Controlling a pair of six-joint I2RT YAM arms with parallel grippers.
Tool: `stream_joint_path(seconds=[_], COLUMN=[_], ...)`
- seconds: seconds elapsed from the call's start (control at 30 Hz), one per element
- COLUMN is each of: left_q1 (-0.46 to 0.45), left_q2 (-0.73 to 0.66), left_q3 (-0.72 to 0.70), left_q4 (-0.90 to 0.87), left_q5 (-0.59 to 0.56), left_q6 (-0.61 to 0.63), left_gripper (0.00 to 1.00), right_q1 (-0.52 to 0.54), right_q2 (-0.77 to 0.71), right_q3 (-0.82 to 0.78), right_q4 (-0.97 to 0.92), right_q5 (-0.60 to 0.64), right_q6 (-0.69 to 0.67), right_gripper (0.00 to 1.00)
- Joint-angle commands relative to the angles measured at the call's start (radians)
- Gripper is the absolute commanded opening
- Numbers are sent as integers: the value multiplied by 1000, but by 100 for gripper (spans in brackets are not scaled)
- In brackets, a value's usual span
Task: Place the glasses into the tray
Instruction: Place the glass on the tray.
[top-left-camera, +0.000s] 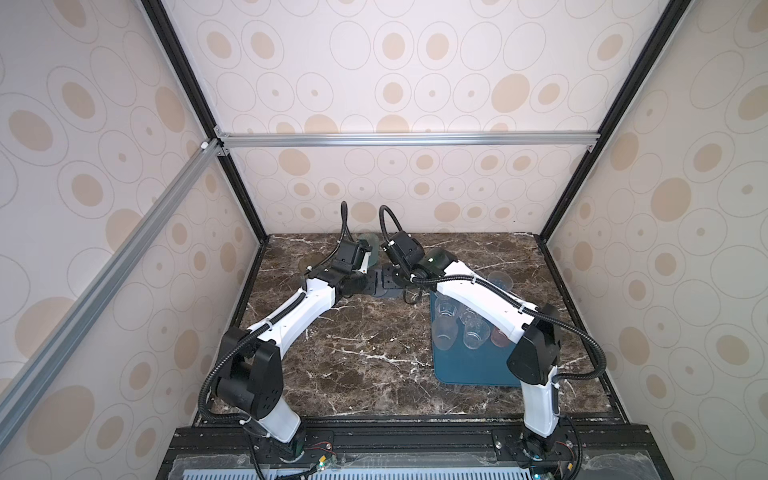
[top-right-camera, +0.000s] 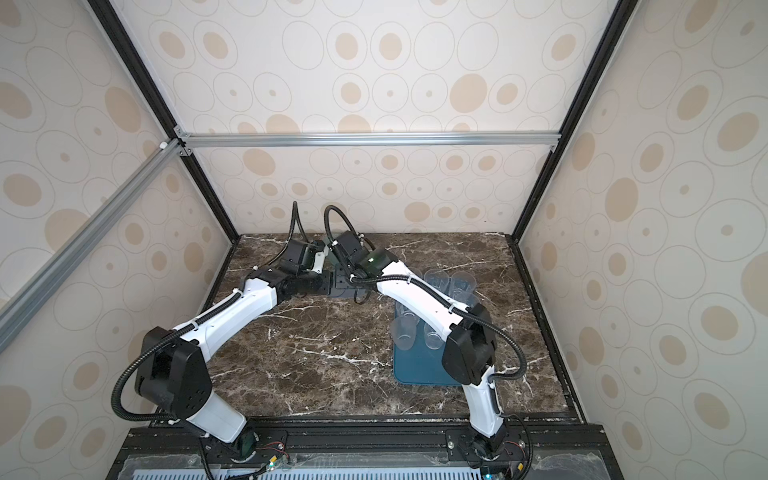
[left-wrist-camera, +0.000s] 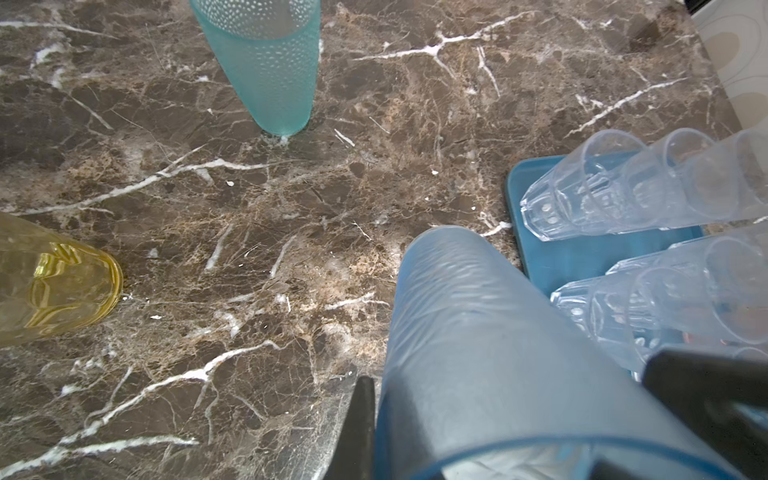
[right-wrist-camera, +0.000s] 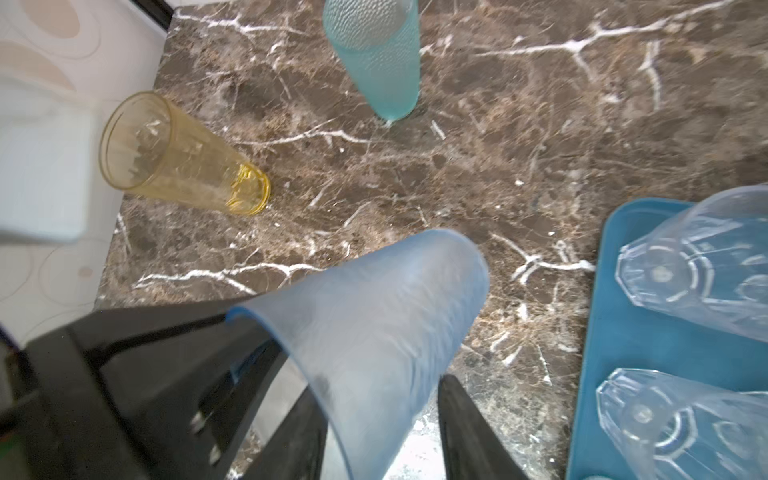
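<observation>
In both top views the left gripper and right gripper stand nose to nose at 12 o'clock on the marble table. The tray lies at 4 o'clock, with clear glasses upright in its far half, partly under the right arm. A teal glass stands at 12 o'clock of the left gripper and an amber glass at 10.

The left wrist view shows the left gripper pinched tight on the rim wall of a frosted blue glass, near the tray's corner.

The right wrist view shows the right gripper's jaws part-open either side of that glass, with one finger clear of it.
</observation>
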Motion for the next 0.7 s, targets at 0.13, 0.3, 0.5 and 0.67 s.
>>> stream_joint_path(seconds=[0.13, 0.3, 0.5, 0.67], left_q1=[-35, -46, -46, -46], left_q2=[-46, -75, -129, -188], left_q3=[21, 13, 19, 34], left_q4=[-32, -23, -22, -31], left_q5=[11, 42, 51, 68], left_q6=[-60, -82, -90, -89], left_gripper=[9, 20, 32, 38], right_q1=[39, 45, 45, 43], right_q2=[31, 23, 6, 10], right_q3=[24, 14, -12, 5], right_q4=[-81, -101, -90, -94], right_q5=[165, 185, 194, 167], right_q6=[-45, -63, -66, -78], right_gripper=[26, 12, 6, 4])
